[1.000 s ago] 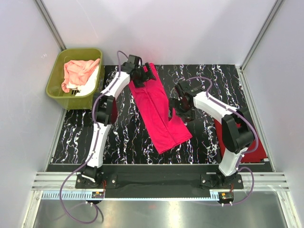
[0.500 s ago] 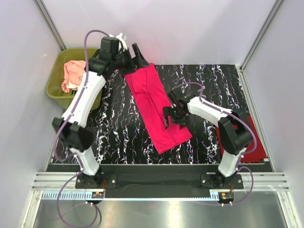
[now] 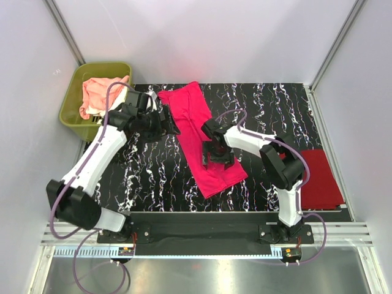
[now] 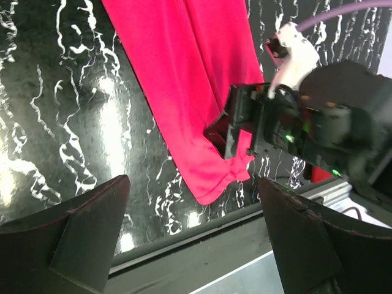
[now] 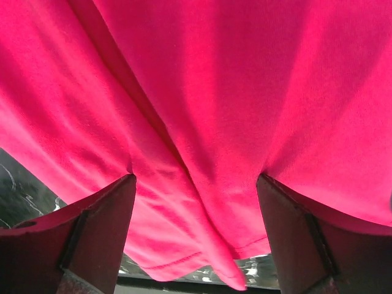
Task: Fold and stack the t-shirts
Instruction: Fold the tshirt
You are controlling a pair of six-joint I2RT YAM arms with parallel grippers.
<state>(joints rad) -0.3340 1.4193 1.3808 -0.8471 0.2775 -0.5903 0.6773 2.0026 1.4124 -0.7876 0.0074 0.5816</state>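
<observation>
The hot pink t-shirt lies as a long folded strip, running diagonally across the black marbled table. My right gripper is open and low over the strip's lower half. In the right wrist view its fingers straddle a ridge of pink cloth. My left gripper is open and empty just left of the strip's upper part. Its wrist view looks across the shirt at the right gripper. The darker red shirt lies folded at the right edge. The peach-pink shirt and a bit of the white shirt are in the tub.
The olive-green tub stands off the table's back left corner. White walls enclose the table on three sides. The metal front rail carries both arm bases.
My left arm swung up from the shirt's back end to its left side, high over the table. My right gripper moved left, further onto the pink shirt.
</observation>
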